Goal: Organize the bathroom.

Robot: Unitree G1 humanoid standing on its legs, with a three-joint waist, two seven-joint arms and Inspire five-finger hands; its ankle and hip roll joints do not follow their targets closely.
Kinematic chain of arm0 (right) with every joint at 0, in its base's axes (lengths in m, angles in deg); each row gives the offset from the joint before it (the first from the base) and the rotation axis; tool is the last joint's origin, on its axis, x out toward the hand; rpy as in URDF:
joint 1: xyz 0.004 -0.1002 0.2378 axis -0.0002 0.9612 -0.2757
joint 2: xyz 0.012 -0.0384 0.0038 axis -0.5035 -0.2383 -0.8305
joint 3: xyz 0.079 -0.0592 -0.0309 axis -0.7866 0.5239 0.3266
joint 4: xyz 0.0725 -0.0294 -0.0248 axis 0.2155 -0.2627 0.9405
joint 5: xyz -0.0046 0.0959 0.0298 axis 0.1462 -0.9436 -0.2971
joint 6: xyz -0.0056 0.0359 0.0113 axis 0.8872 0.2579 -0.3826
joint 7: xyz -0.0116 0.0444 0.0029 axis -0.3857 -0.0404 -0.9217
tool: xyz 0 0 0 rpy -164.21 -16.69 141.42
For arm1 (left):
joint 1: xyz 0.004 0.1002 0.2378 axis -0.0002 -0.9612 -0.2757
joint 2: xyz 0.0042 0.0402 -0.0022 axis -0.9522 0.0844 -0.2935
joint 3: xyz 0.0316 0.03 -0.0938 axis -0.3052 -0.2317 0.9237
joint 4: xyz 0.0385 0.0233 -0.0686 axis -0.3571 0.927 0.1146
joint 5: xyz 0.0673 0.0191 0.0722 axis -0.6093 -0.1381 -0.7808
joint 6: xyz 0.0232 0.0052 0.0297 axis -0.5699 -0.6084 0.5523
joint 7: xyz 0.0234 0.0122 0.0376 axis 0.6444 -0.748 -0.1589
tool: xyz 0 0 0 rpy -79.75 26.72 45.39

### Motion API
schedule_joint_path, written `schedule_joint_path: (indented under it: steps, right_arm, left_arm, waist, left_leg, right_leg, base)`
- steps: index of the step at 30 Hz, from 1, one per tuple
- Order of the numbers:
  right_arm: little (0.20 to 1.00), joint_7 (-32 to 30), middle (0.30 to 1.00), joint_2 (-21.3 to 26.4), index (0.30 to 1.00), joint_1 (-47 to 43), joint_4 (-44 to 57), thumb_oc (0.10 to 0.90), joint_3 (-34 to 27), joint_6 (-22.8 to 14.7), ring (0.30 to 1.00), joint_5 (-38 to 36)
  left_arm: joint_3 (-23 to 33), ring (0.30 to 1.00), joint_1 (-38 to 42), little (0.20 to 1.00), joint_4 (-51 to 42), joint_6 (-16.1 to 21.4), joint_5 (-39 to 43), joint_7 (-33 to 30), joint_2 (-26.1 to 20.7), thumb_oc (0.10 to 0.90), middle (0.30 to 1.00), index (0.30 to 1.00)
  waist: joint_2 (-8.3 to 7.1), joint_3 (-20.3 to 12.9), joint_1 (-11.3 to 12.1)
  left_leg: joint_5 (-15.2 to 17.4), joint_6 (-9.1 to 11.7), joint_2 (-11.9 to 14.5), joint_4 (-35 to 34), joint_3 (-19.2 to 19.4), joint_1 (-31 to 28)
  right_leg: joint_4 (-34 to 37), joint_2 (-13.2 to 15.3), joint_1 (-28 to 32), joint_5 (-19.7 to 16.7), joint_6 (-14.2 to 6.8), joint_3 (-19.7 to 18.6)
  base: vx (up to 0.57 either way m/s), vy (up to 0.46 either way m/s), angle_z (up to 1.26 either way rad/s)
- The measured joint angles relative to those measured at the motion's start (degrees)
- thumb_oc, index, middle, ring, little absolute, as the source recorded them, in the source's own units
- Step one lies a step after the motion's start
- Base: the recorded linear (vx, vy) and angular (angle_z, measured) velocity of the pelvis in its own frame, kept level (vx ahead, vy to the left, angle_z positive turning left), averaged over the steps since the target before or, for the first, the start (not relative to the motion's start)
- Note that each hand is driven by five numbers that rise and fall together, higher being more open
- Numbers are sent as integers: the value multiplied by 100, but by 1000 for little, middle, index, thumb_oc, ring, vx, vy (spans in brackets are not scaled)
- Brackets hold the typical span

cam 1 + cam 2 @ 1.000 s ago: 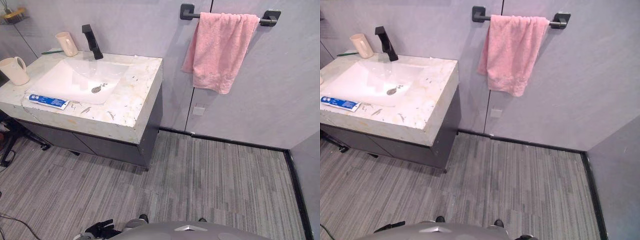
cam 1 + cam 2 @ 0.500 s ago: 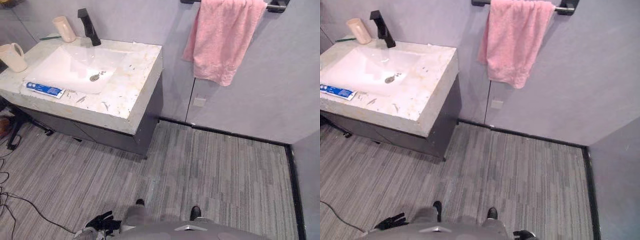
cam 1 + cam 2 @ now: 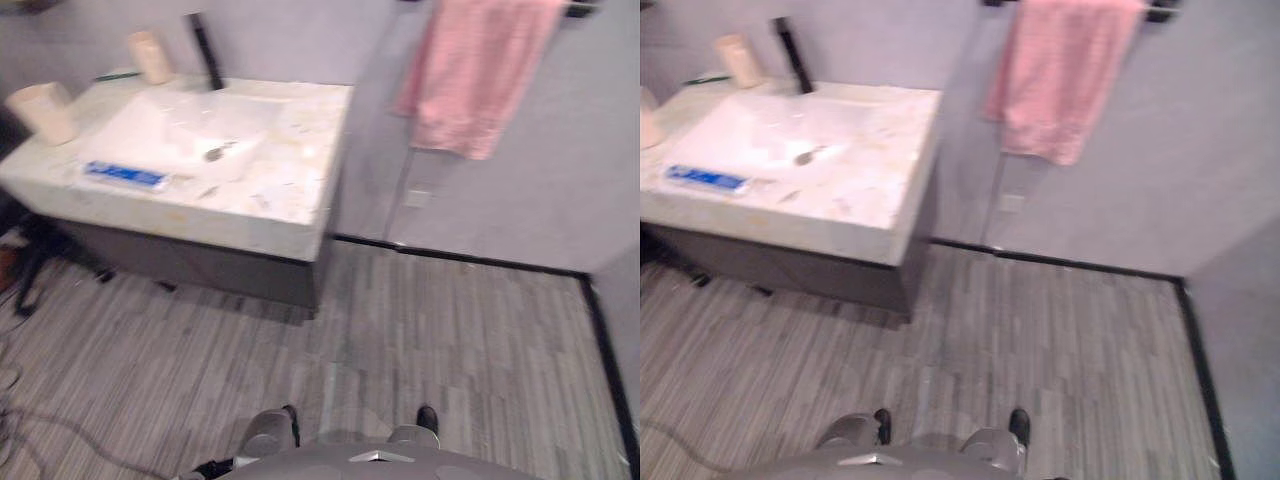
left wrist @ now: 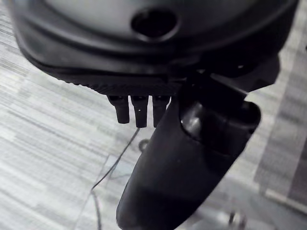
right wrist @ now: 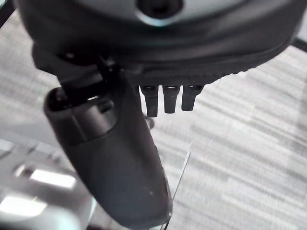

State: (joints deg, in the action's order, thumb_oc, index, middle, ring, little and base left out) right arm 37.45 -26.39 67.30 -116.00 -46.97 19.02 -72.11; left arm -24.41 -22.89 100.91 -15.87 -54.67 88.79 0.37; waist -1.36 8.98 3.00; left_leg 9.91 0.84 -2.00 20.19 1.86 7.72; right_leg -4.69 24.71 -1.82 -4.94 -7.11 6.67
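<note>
— Toothpaste tube (image 3: 126, 177)?
— Flat on the vanity counter (image 3: 290, 200), at the front rim of the sink basin (image 3: 180, 135), long axis along the counter's front edge.
— Round about?
— Two cream cups (image 3: 45, 112) (image 3: 151, 57), black faucet (image 3: 205, 50) behind the basin; pink towel (image 3: 1060, 75) hanging on the wall, well apart.
— Hands?
— Left hand (image 4: 192, 139) and right hand (image 5: 110, 153) both over striped floor (image 3: 450, 340), fingers straight, holding nothing.

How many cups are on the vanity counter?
2: one cup at the back beside the faucet, another cup at the counter's left edge. Others may lie outside the view.
</note>
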Motion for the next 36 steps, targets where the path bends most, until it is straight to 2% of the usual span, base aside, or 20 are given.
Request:
schedule_joint_path:
  steps: [1, 5, 7, 9, 11, 13, 14, 15, 16, 17, 18, 22, 24, 26, 28, 30, 31, 33, 34, 36]
  right_arm:
    - [900, -31, 900, -73, 900, -31, 5, 800, 91, 5, 900, 166]
    - [900, -90, 900, -54, 900, -51, 1, 800, 85, -12, 900, 223]
    - [900, -114, 900, -59, 900, -116, 7, 800, 82, 1, 900, 219]
    - [900, -118, 900, -19, 900, -150, 6, 800, 192, 38, 900, 397]
    - [900, -76, 900, -33, 900, -125, 97, 800, 196, -19, 900, 399]
    - [900, -64, 900, -76, 900, -96, 112, 800, 217, -37, 900, 398]
    - [900, -72, 900, -128, 900, -141, 141, 800, 263, -97, 900, 382]
    - [900, -66, 900, -123, 900, -114, 198, 800, 297, -148, 900, 380]
    - [900, -67, 900, -93, 900, -118, 175, 800, 295, -126, 900, 378]
    - [900, -77, 900, -34, 900, -199, 151, 800, 292, -115, 900, 379]
    - [900, -90, 900, 13, 900, -235, 173, 800, 286, -126, 900, 380]
    - [900, -117, 900, 103, 900, -351, 225, 800, 187, -209, 900, 423]
    - [900, -117, 900, 153, 900, -361, 216, 800, 140, -191, 900, 414]
    - [900, -119, 900, 208, 900, -419, 198, 800, 142, -181, 900, 407]
    - [900, -111, 900, 162, 900, -416, 205, 800, 137, -211, 900, 363]
    - [900, -83, 900, 145, 900, -420, 208, 800, 58, -233, 900, 333]
    - [900, -80, 900, 138, 900, -433, 172, 800, -1, -236, 900, 322]
    - [900, -79, 900, 210, 900, -362, 59, 800, -145, -234, 900, 160]
    - [900, -80, 900, 216, 900, -363, 8, 800, -154, -221, 900, 150]
    - [900, -83, 900, 447, 900, -425, -176, 800, -161, -208, 900, 155]
  left_arm:
    - [4, 900, -18, 900, -31, -2, 5, -3, -96, 800, 900, 900]
    - [228, 900, -142, 900, -16, 33, -29, -31, -376, 800, 900, 900]
    - [280, 900, -227, 900, -17, 52, -70, -28, -368, 800, 900, 900]
    - [540, 900, -353, 900, 80, 149, -67, 42, -376, 800, 900, 900]
    - [685, 900, -443, 900, 127, 120, -67, -15, -394, 800, 900, 900]
    - [649, 900, -358, 900, 9, 93, -55, -80, -478, 800, 900, 900]
    - [600, 900, -268, 900, -172, 62, -49, -141, -544, 800, 900, 900]
    - [578, 900, -144, 900, -406, 16, -44, -147, -574, 800, 900, 900]
    - [554, 900, -136, 900, -554, 18, -38, -150, -543, 800, 900, 900]
    - [502, 900, -151, 900, -608, 7, -34, -164, -462, 800, 900, 900]
    - [481, 900, -172, 900, -612, -7, -19, -144, -405, 800, 900, 900]
    - [503, 900, -192, 900, -584, -8, -14, -10, -329, 800, 900, 900]
    - [588, 900, -208, 900, -525, 0, 18, 49, -253, 800, 900, 900]
    - [674, 900, -322, 900, -350, -9, 175, 101, -159, 800, 900, 900]
    - [728, 900, -438, 900, -242, -3, 218, 126, -136, 800, 900, 900]
    - [707, 900, -337, 900, -172, 0, 217, 160, -105, 800, 900, 900]
    - [711, 900, -269, 900, -13, 14, 155, 103, -93, 800, 900, 900]
    - [707, 900, -208, 900, 189, 5, 184, 19, -93, 800, 900, 900]
    - [708, 900, -220, 900, 228, 18, 187, 4, -72, 800, 900, 900]
    - [703, 900, -234, 900, 432, 132, 215, 2, 162, 800, 900, 900]
  waist:
    - [84, 20, 89]
    - [-26, 90, 296]
    - [-60, 83, 420]
    - [-125, 121, 550]
    - [-61, 47, 385]
    - [-136, -45, 250]
    - [-138, -54, 138]
    - [-211, -58, 121]
    - [-272, -87, 147]
    - [-168, -142, 169]
    - [-63, -212, 181]
    - [123, -173, 257]
    - [26, -110, 348]
    - [50, -81, 382]
    - [32, -97, 279]
    - [21, -110, 158]
    - [66, -135, 142]
    - [220, -208, 108]
    - [258, -229, 139]
    - [319, -247, 152]
  left_leg:
    - [62, -113, -107, 78, 26, 48]
    - [199, -434, -375, 166, 346, 3]
    - [147, -542, -363, -12, 520, -103]
    - [-40, -709, -279, -513, 902, -454]
    - [-316, -635, -175, -1025, 808, -697]
    - [-524, -534, -163, -1367, 603, -749]
    - [-606, -438, -75, -1471, 381, -697]
    - [-746, -394, -103, -1660, 281, -697]
    - [-810, -426, -179, -1750, 281, -727]
    - [-809, -397, -136, -1752, 290, -725]
    - [-796, -372, -87, -1770, 279, -718]
    - [-653, -113, 25, -1192, 90, -560]
    - [-717, 109, -109, -309, -170, -118]
    - [-564, 232, -116, 184, -659, 8]
    - [-483, 332, 305, 53, -709, -101]
    - [-565, 636, 958, -301, -712, -167]
    - [-774, 835, 1456, -752, -689, -288]
    - [-1119, 1161, 2088, -1371, -898, -535]
    - [-1156, 1179, 2118, -1525, -970, -628]
    - [-1229, 1107, 1596, -1578, -1309, -803]
  right_leg:
    - [-139, -30, 5, -159, 56, -3]
    - [-236, 276, -197, -851, 35, 181]
    - [-318, 385, -373, -971, -86, 559]
    - [-646, 245, -670, -1297, -248, 1435]
    - [-1065, -233, -778, -455, -379, 1044]
    - [-1197, -841, -824, 93, -395, 683]
    - [-1099, -1399, -804, 580, -267, 281]
    - [-946, -1679, -831, 702, -59, 502]
    - [-791, -1680, -817, 656, 287, 623]
    - [-654, -1726, -734, 611, 371, 688]
    - [-426, -1808, -625, 558, 342, 716]
    - [104, -2002, -303, 452, 579, 730]
    - [240, -1879, -202, 387, 725, 629]
    - [320, -1897, -86, 324, 831, 560]
    - [427, -1922, 12, 300, 846, 616]
    - [438, -1922, 27, 298, 803, 712]
    - [400, -1947, 20, 326, 787, 755]
    - [259, -1922, -22, 379, 605, 752]
    - [187, -1859, -40, 437, 579, 738]
    - [-243, -1369, -267, 544, 220, 463]
  base:
    - [-13, 239, -9]
    - [-8, 193, -27]
    - [-22, 143, -45]
    - [50, 91, -91]
    - [116, -29, -29]
    - [68, -82, 41]
    - [4, -72, 89]
    - [-4, -74, 85]
    - [-2, -90, 45]
    - [13, -98, 2]
    - [20, -80, -5]
    - [3, -33, 3]
    - [21, 87, -18]
    - [26, 177, -30]
    - [27, 291, -8]
    - [21, 403, 24]
    - [19, 442, 25]
    - [16, 527, 20]
    - [12, 405, 7]
    - [23, 528, -17]
